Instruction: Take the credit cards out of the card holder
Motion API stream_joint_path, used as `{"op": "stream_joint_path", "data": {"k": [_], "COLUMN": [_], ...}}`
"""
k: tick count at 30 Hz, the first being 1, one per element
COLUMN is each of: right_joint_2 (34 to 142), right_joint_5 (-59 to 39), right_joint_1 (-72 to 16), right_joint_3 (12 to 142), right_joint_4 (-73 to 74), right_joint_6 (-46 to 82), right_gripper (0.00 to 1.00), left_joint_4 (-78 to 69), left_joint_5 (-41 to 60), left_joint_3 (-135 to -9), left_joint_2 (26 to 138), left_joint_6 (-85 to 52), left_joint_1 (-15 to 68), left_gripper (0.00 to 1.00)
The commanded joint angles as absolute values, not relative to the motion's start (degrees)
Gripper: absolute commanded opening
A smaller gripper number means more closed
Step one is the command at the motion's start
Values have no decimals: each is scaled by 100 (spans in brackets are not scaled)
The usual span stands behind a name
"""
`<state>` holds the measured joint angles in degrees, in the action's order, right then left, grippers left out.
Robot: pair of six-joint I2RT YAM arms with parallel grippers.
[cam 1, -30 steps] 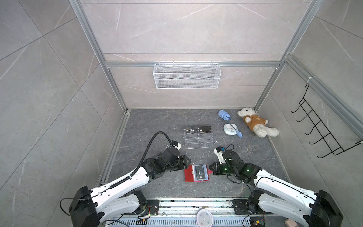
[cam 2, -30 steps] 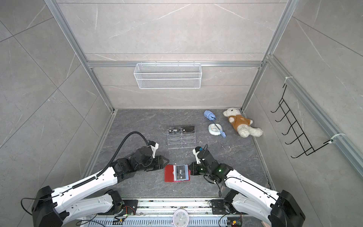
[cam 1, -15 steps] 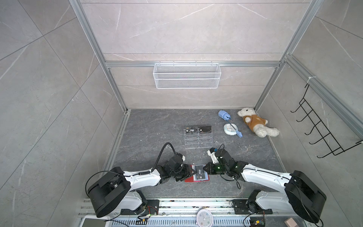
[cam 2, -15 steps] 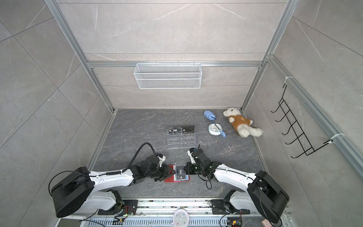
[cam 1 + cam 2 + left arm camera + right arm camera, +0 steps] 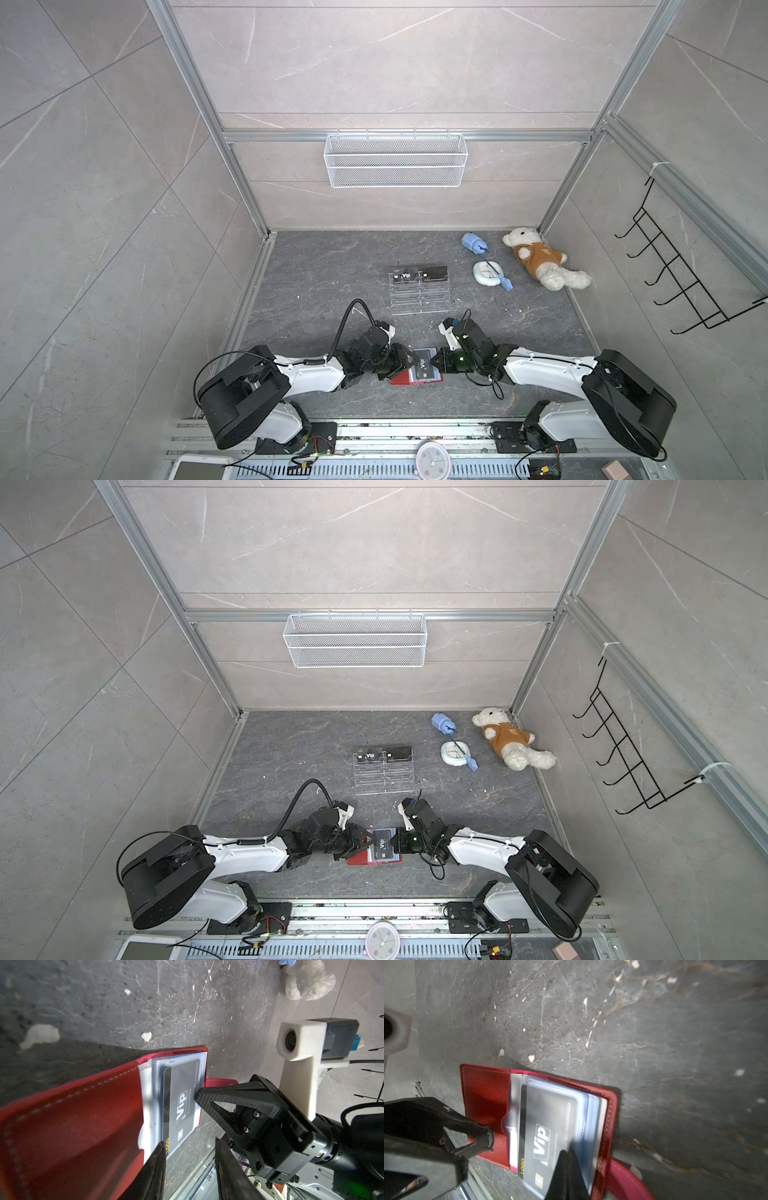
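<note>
Top views: the red card holder [image 5: 400,379] is seen lying open on the grey surface [image 5: 332,270] near its front edge, closely flanked by the left tool [image 5: 406,360] and the right tool [image 5: 434,362]. A black card [image 5: 424,366] is seen inside it. "Vip" is also read on a card in the clear stand [image 5: 419,291] farther back. Left wrist view: the left tool's fingers [image 5: 154,1167] are held apart with nothing clamped, one lying at the card's end. "Vip", a yellow "LOGO" and a number after "NO", not fully legible, are printed on the card under a clear sleeve [image 5: 158,1076]. The right tool is closed to a point and pressed on that sleeve. Right wrist view: the closed right tool is seen on the card face, and the holder's cover appears pressed down by a left finger. If the card is pulled while pinned, the whole holder may be dragged. Alternatively, only the slick sleeve may be pinched and the card left behind.
</note>
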<state>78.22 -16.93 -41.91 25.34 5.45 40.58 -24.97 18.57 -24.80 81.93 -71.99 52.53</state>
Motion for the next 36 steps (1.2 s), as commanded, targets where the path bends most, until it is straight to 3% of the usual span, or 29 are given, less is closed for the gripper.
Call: {"op": "stream_joint_path", "data": {"k": [1,25,36], "right_joint_2": [7931,8006,8029], "right_joint_5": [-1642,-1750,-1800], "right_joint_1": [-4177,-4177,-4183], "right_joint_3": [2410,2145,2066], "right_joint_4": [695,976,1102], "right_joint_6": [4113,4175,4201], "right_gripper": [1,0,0], "left_joint_4": [-2916,-4939,-5708], "left_joint_5": [1942,1565,1549], "left_joint_3": [-2394,-1738,-1611], "left_joint_2": [8304,9104,9541], "left_joint_6": [-7294,-7604,-7700], "left_joint_1": [5273,5283,5283], "left_gripper": [41,29,20]}}
